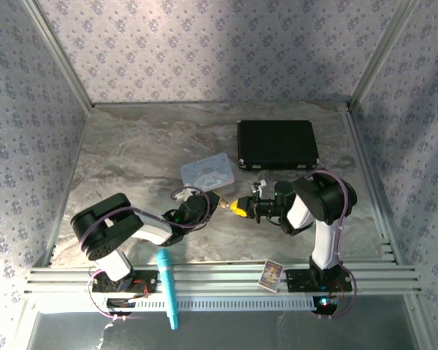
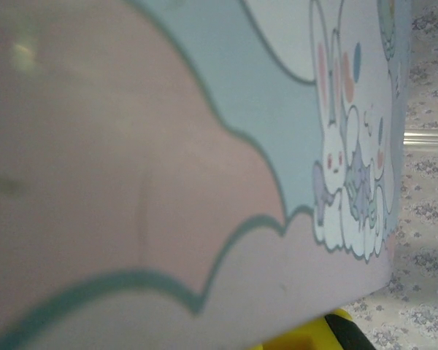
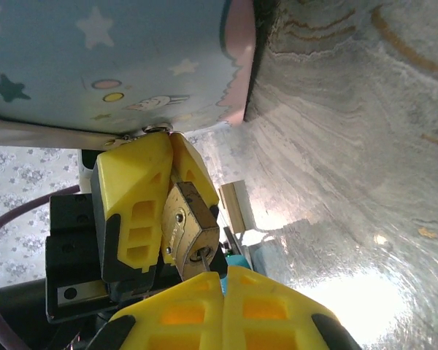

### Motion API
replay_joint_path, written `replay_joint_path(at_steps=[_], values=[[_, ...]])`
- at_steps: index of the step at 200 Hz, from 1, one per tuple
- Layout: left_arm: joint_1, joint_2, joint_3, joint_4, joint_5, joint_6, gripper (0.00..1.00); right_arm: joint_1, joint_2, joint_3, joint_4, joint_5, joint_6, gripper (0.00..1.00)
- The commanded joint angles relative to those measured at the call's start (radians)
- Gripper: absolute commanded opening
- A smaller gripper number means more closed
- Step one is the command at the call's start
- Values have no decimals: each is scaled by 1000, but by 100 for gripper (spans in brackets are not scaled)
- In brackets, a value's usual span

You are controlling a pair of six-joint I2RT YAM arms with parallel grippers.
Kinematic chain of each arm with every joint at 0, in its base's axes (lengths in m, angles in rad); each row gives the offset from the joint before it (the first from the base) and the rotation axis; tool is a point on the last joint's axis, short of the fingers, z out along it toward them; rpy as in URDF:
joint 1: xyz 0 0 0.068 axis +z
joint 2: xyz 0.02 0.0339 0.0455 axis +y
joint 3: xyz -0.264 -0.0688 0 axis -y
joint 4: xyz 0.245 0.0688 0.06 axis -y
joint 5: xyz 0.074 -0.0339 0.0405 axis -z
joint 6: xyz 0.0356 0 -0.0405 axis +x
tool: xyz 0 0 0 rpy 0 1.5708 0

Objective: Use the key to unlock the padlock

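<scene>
We see the left pincer (image 1: 216, 203) clamped on the padlock (image 3: 193, 226) at mid-desk (image 1: 131, 146), at 6 o'clock of the pastel tin (image 1: 207, 173). The right pincer (image 1: 239, 208), closed, meets its keyhole end from 3 o'clock.

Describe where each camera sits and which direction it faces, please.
Top external: above and behind the bases, looking down on the table; left arm and right arm show.
Left wrist: close against the pastel tin, facing its bunny print; a yellow finger at the bottom edge.
Right wrist: low, facing the padlock held in the left pincer; its own shut right pincer below.
Shared: all three see the pastel tin.
</scene>
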Motion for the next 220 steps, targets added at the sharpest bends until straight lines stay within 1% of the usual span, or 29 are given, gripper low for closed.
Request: replay_joint_path(at_steps=[1,25,48,63,95,131,144,161,195,220], values=[[-45,-39,35,67,189,-61,0,-9,22,25,-30,51,-33,0],[-45,-46,52,42,192,-50,0,-31,26,32,-44,35,-50,0],[-44,-46,61,28,188,-44,0,2,15,43,-42,48,-49,0],[-44,-45,60,45,183,-45,0,3,7,43,-61,59,-68,0],[-46,-45,79,33,206,-37,0,-19,53,59,-39,57,-46,0],[-53,-52,116,-104,210,0,0,48,-8,60,-67,130,-37,0],[-49,-50,118,-139,208,13,9,68,-44,42,-82,165,-38,0],[-45,-42,123,-183,205,26,17,87,-81,27,-103,189,-38,0],[-44,-3,137,-192,213,39,19,128,-120,32,-152,208,-52,0],[-44,5,137,-186,207,47,23,134,-135,23,-156,218,-53,0]])
